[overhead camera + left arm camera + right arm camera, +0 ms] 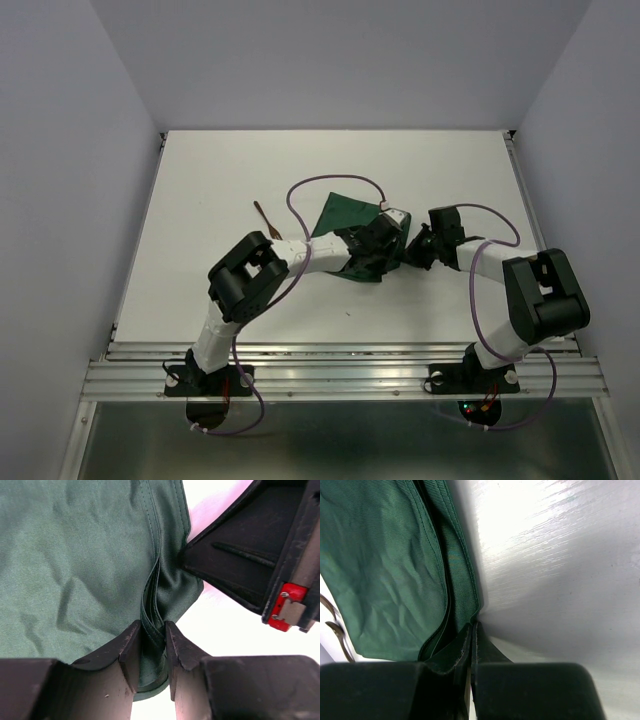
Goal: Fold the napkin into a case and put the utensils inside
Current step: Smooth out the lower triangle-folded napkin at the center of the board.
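Closest in, the left fingers (166, 631) are part open around the right-hand edge of the napkin (345, 212). The left wrist view shows several layers of its hem bunched upright between them. Just beside them, the right fingers (471, 632) are pressed fully together on the same folded edge, with a thin run of cloth caught at their tips. The two arms meet there, nearly touching each other.

The napkin lies in the middle of the bench (200, 180), doubled over into a rough wedge. Off to its left and apart from the cloth lie two slim brown utensils (264, 219). I cannot tell which is the spoon and which is the fork, and I cannot make them out separately in the top view.

By my reading the folding step is in hand: the case is not yet formed and nothing is inside it. The next move seems to call for the left fingers to close and both grips to carry the edge across together and lay it flat, leaving an open pocket. An uneven pull would likely twist the layers. Only after that does it make sense to let go and fetch the utensils.
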`<state>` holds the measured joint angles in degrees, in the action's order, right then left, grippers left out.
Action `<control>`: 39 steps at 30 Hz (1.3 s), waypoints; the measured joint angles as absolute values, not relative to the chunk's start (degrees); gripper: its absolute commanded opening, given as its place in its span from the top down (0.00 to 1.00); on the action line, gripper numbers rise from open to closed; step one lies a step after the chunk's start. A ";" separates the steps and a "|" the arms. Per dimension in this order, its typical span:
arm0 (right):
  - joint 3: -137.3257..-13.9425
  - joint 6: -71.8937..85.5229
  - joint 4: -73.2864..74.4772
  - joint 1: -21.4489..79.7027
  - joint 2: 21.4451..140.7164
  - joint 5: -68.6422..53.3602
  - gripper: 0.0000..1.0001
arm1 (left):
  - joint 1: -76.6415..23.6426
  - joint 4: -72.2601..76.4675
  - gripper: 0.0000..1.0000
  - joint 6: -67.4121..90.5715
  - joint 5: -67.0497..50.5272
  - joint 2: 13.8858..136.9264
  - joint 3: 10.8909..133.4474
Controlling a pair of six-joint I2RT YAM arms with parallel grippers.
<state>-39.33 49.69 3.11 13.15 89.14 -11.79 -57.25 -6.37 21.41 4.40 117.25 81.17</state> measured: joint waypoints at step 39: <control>-39.33 49.69 2.26 13.15 89.62 -12.49 0.99 | -57.10 -5.48 0.40 20.75 -1.41 114.83 81.17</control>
